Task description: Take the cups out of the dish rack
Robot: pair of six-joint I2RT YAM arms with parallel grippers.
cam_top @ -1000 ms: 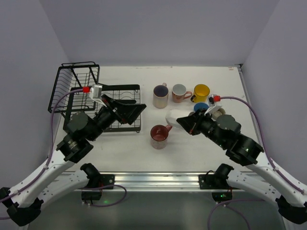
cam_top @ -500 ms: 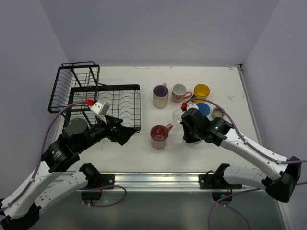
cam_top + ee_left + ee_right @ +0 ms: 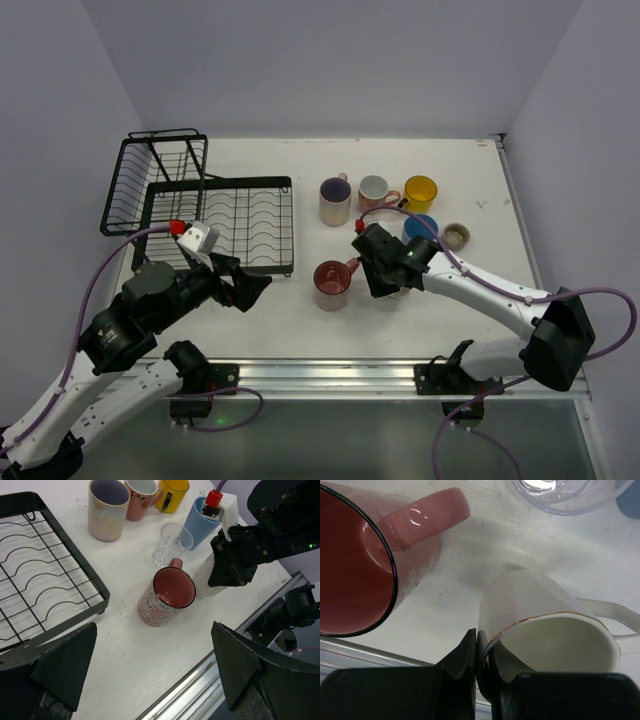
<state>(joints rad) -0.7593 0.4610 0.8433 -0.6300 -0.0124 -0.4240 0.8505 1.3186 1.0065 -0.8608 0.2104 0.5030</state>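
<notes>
Unloading looks almost done: the dish rack (image 3: 220, 181) shows no cup in tray or basket, and the cups (image 3: 419, 190) stand on the table (image 3: 300, 330) to the right of the rack. The white cup (image 3: 545, 630), right of the rack beyond the dark red mug (image 3: 331, 284), has its rim pinched in the narrow jaws of the right gripper (image 3: 478, 637), whose arm reaches in low. Only the release seems left. The left gripper (image 3: 252, 290) hovers off the rack's near right corner, jaws wide and holding nothing.
</notes>
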